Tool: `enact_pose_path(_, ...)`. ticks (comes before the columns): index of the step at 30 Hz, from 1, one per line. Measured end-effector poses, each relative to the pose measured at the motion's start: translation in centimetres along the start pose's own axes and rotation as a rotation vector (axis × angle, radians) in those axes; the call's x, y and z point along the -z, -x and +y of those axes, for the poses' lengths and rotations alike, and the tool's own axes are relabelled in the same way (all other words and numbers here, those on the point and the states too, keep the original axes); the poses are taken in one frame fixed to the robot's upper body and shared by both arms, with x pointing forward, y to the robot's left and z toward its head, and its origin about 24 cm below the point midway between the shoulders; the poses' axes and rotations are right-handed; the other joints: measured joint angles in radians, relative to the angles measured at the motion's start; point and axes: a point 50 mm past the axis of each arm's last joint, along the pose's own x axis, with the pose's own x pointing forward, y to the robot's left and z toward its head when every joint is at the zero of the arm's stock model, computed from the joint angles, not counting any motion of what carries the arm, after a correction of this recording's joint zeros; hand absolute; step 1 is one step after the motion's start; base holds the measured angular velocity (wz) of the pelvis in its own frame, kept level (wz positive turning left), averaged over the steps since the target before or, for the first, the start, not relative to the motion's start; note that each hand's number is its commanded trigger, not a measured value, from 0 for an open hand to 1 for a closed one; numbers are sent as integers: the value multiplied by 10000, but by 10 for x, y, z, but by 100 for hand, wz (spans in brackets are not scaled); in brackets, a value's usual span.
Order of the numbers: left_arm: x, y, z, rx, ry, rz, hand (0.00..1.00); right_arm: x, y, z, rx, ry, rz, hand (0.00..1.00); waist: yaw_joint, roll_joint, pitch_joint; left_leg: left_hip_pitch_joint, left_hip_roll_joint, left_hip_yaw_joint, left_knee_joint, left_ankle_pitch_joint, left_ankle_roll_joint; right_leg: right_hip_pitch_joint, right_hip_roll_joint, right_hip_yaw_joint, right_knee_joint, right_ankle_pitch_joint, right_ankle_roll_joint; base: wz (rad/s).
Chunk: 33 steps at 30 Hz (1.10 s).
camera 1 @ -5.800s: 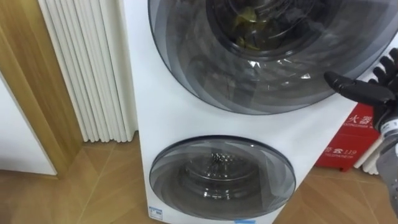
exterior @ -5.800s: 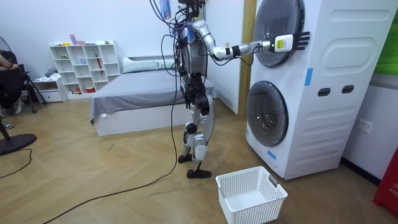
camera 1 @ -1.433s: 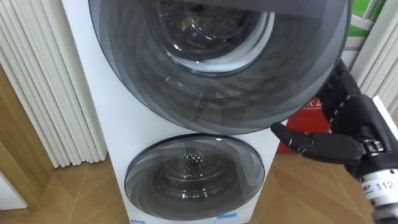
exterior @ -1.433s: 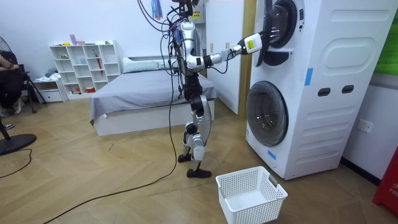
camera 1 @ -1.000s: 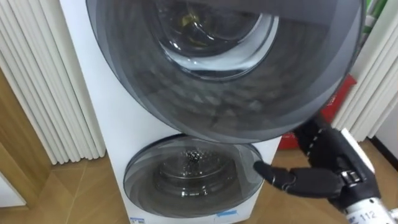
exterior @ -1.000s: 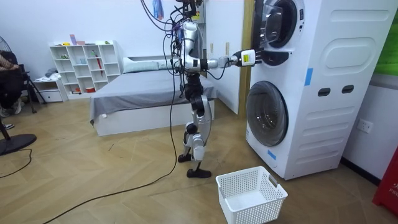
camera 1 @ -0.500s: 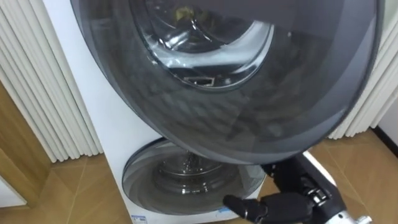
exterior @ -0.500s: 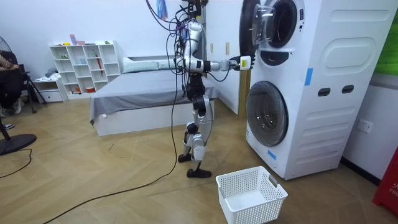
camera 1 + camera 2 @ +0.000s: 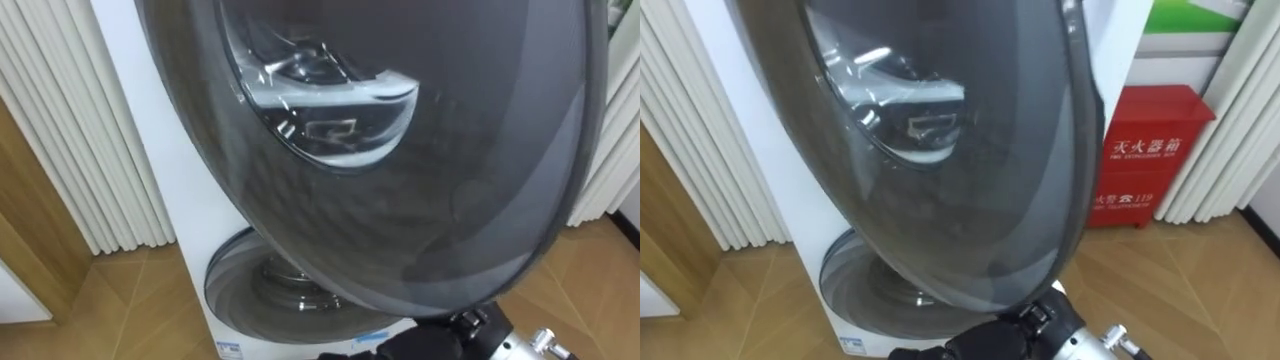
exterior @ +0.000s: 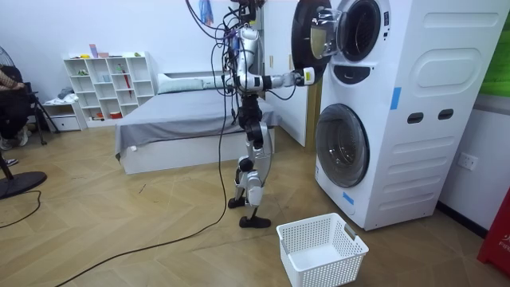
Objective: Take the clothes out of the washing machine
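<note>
One white stacked washing machine [image 10: 430,112], right of the room view. Two round dark glass doors on it: upper door [image 10: 303,36], lower door [image 10: 341,145]. One white plastic lattice basket [image 10: 323,249], bottom centre. One grey bed [image 10: 183,119], one white cubby shelf [image 10: 107,80], left. One red metal cabinet [image 9: 1150,150], right eye view's right.

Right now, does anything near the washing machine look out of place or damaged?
Nothing stands out. The upper door is swung open with the right hand at its lower edge, the lower door is shut, and the basket stands upright.
</note>
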Motion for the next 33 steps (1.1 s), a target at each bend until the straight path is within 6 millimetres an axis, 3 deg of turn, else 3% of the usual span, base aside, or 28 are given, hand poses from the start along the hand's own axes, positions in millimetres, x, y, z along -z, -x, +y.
enact_pose_path(16, -13, -1, 2, -49, -104, -504, 0, -10, -9, 4, -929, 778, 24, 0, 152, 47, 49, -117, 16, -168, 4, 3, 1, -112, 4, -97, 37, 14, -25, -1)
enact_pose_path(26, -9, -1, 5, -238, -127, -452, 0, -11, -10, 3, -767, 1415, 361, 0, 628, -143, 83, -262, 19, -749, 53, 41, -58, -71, -19, -483, 43, 31, -95, 9)
enact_pose_path(33, -16, -1, 7, -398, 68, -796, 0, -17, -25, 13, -1098, 1395, -25, 0, 1474, -355, 81, -477, 12, -1101, 205, 73, -107, -71, -47, -804, -9, 56, -144, 14)
